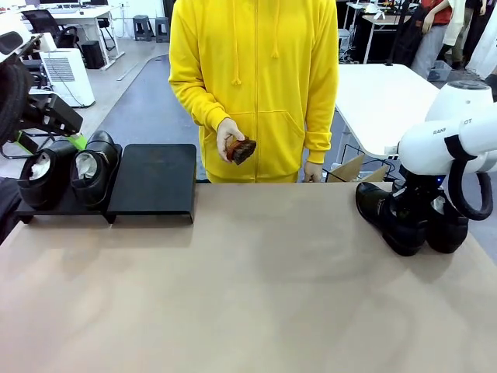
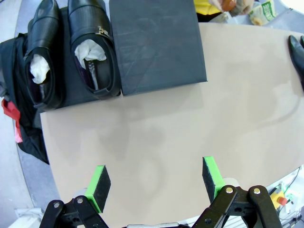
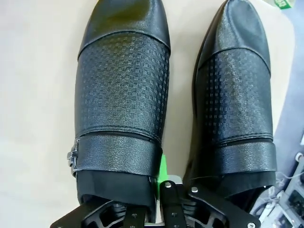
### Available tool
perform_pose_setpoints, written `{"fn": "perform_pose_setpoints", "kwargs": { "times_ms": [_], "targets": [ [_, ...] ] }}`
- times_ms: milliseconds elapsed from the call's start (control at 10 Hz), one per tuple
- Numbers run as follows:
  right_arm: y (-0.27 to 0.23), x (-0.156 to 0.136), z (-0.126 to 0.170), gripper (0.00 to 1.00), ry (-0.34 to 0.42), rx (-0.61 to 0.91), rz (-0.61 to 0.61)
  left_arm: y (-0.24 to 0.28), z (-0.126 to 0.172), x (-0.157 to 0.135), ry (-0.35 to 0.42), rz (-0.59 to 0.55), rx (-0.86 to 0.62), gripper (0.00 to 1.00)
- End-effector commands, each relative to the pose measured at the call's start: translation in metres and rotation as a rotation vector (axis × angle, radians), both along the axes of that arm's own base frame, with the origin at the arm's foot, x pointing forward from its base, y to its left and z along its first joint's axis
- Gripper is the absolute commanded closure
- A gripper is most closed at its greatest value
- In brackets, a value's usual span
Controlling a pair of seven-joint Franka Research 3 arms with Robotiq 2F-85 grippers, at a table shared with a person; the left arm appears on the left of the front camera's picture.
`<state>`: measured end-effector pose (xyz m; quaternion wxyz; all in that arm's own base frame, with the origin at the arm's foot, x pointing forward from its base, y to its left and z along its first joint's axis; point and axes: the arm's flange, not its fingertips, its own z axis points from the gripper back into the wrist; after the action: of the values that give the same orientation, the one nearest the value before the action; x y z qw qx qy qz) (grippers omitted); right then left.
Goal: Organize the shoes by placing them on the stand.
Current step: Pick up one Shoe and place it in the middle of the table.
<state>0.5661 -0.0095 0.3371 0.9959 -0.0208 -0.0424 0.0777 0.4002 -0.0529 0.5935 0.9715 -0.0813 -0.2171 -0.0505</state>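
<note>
Lettering: grey print on the white link of the right arm (image 1: 450, 140), too small to read. A green-and-white packet (image 2: 266, 10) past the far table edge also carries print I cannot make out.

Stand (image 1: 155, 183): matte black, at the far left of the table (image 1: 248, 287), two platforms side by side. The left platform holds the leftmost shoe (image 1: 46, 175) and the second stand shoe (image 1: 95, 167). They sit side by side, each stuffed with white paper (the second has a small metal bit across its vamp, seen from the left wrist).

Right side of the table, far half: buckled shoe (image 3: 121, 95) and plain-strap shoe (image 3: 237, 95), side by side, both with embossed vamps.

Right gripper (image 3: 156, 185): closed on the collar wall of the buckled shoe. One green pad shows in the gap between the pair; the other finger is down inside the shoe.

Left gripper (image 2: 156, 183): jaws spread wide, holding nothing, high up at the far left of the table, by the stand.

Person in a yellow hoodie (image 1: 256, 78) stands at the far side; one hand (image 1: 227, 136) holds a small brown brush (image 1: 242, 150).
</note>
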Motion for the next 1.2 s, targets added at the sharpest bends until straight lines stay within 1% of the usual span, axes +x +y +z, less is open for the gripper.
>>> {"fn": "perform_pose_setpoints", "kwargs": {
  "times_ms": [0,100,200,300,400,500,600,700,800,900,1100],
  "targets": [
    [0.005,-0.007,0.010,1.00,0.010,-0.047,-0.046,0.003,0.000,-0.002,-0.005,-0.019,-0.014,0.00],
    [0.012,-0.011,0.023,1.00,0.022,0.010,-0.118,0.003,0.000,-0.002,-0.005,-0.019,-0.014,0.00],
    [0.027,-0.020,0.042,1.00,0.021,0.053,-0.200,0.003,0.000,-0.002,-0.005,-0.019,-0.014,0.00],
    [0.044,-0.031,0.061,1.00,0.039,0.150,-0.209,0.003,0.000,-0.002,-0.005,-0.019,-0.014,0.00],
    [0.060,-0.042,0.075,1.00,0.055,0.213,-0.245,0.003,0.000,-0.002,-0.005,-0.019,-0.014,0.00],
    [0.079,-0.055,0.082,1.00,0.077,0.233,-0.242,0.003,0.000,-0.002,-0.005,-0.019,-0.014,0.00],
    [0.104,-0.073,0.085,1.00,0.133,0.233,-0.266,0.003,0.000,-0.002,-0.005,-0.019,-0.014,0.00],
    [0.124,-0.094,0.088,1.00,0.158,0.207,-0.282,0.003,0.000,-0.002,-0.005,-0.019,-0.014,0.00],
    [0.135,-0.117,0.093,1.00,0.138,0.138,-0.285,0.003,0.000,-0.002,-0.005,-0.019,-0.014,0.00],
    [0.114,-0.076,0.087,1.00,0.143,0.214,-0.235,0.003,0.000,-0.002,-0.005,-0.019,-0.014,0.00],
    [0.114,-0.076,0.087,1.00,0.143,0.214,-0.235,0.003,0.000,-0.002,-0.005,-0.019,-0.014,0.00]
  ]
}}
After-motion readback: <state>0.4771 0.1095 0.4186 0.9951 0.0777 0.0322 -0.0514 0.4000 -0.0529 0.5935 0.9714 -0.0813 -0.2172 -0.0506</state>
